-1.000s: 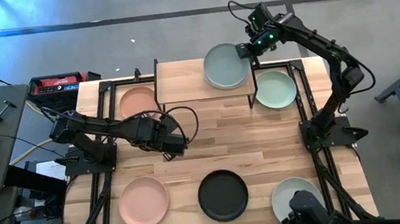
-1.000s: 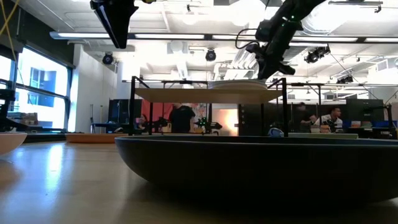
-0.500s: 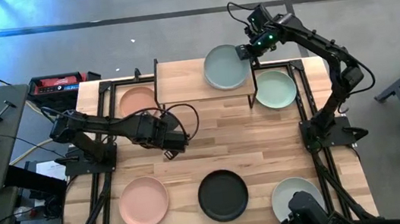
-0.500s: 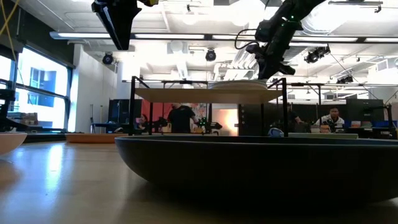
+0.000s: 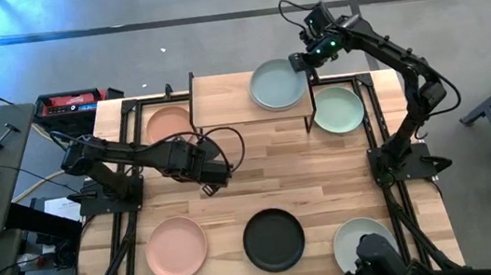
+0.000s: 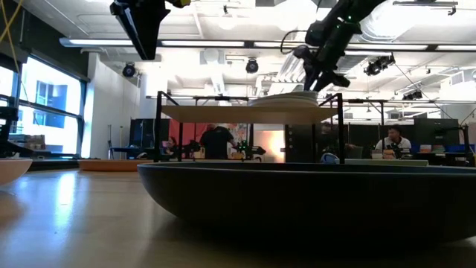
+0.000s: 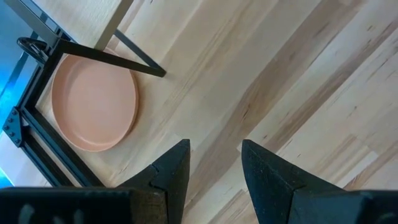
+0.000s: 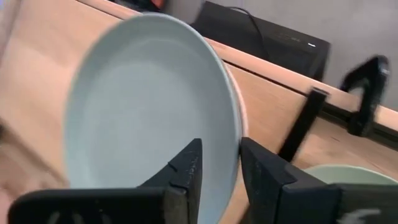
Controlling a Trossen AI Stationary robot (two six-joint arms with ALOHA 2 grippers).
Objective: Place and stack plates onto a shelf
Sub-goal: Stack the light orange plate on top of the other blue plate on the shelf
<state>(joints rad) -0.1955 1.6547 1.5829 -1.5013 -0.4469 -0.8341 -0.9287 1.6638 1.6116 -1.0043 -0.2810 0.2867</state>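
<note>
A grey-blue plate sits on the right half of the shelf, a light wooden top on black legs. My right gripper is at the plate's right rim and part open around it, as the right wrist view shows. In the low view the right gripper stands just above the shelf top. My left gripper hovers open over bare tabletop in the middle, touching nothing. A peach plate lies on the table just left of the shelf's left end. My right gripper is part open around the grey-blue plate's right rim, one finger over the plate's inside and one outside the rim. The fingers come from the table's right, slanting down. The right side is raised slightly; the opposite rim rests on the shelf.
A pale green plate lies by the shelf's right legs. Near the front edge lie a peach plate, a black plate and a pale plate. The black plate fills the low view's foreground. Bare wood lies mid-table.
My right gripper has risen a little at the shelf's right end, and the plate's right rim has come up with it. The left arm has shifted slightly over the table's middle.
</note>
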